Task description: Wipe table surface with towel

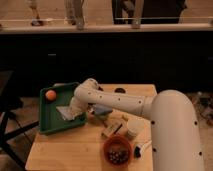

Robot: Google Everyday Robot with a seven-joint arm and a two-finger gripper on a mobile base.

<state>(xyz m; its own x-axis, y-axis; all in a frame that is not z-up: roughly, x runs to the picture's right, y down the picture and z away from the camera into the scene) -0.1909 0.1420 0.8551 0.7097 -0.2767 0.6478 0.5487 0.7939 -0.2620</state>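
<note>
Pale grey towel (66, 112) is seen in the green tray (50, 125), long axis running left-right | gripper (76, 113) is lowered at its right edge, grip cannot be told | wooden table surface (75, 147) beneath.

Arm reaches across desk (75, 150) to the green tray (47, 122); hand (75, 111) sits over tray's right side, on pale grey towel (65, 112). Orange ball (50, 94) in tray's far corner, bowl (118, 149) near desk's front edge

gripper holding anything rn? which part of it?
Cannot tell. The gripper is down in the green tray, at the towel; any grasp is hidden.
</note>
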